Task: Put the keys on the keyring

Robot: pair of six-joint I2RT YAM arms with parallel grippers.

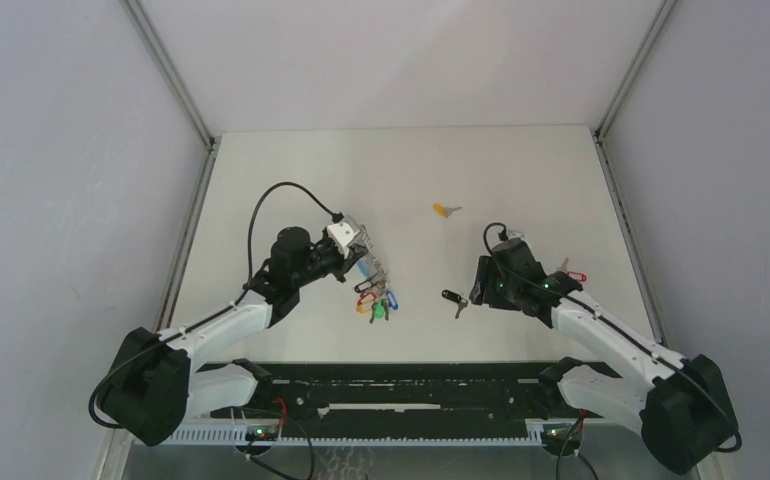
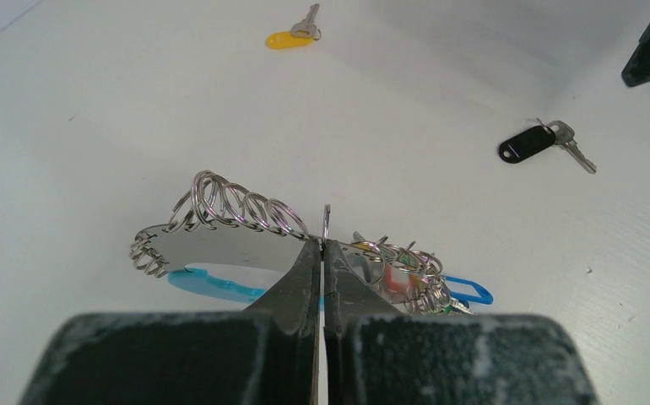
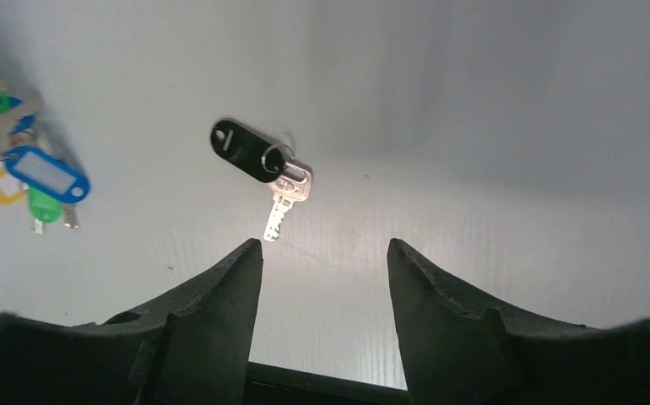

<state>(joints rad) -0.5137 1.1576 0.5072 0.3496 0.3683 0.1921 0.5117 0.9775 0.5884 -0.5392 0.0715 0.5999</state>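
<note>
Left gripper (image 2: 322, 246) is pinching the keyring (image 2: 237, 209) tight at table (image 2: 94, 101) left-centre; right gripper (image 3: 325, 253), fingers (image 3: 220, 304) spread, is hovering just short of the black key (image 3: 247, 152) lying flat, best straddling its tag squarely before closing

The small silver key with a glossy black oval plastic tag (image 3: 246, 150) has a silver split ring, and two more small silver keys carry a yellow plastic tag (image 2: 288, 39) and a red plastic tag (image 1: 574, 276). The large bunch of keys (image 2: 237, 207) shows a light-blue band, bright silver wire rings and tags in blue, green, red and yellow. The flat table (image 3: 516, 211) is plain white, and the left gripper (image 2: 322, 245) and right gripper (image 3: 324, 246) are matt black, the left with pale scuffs.
</note>
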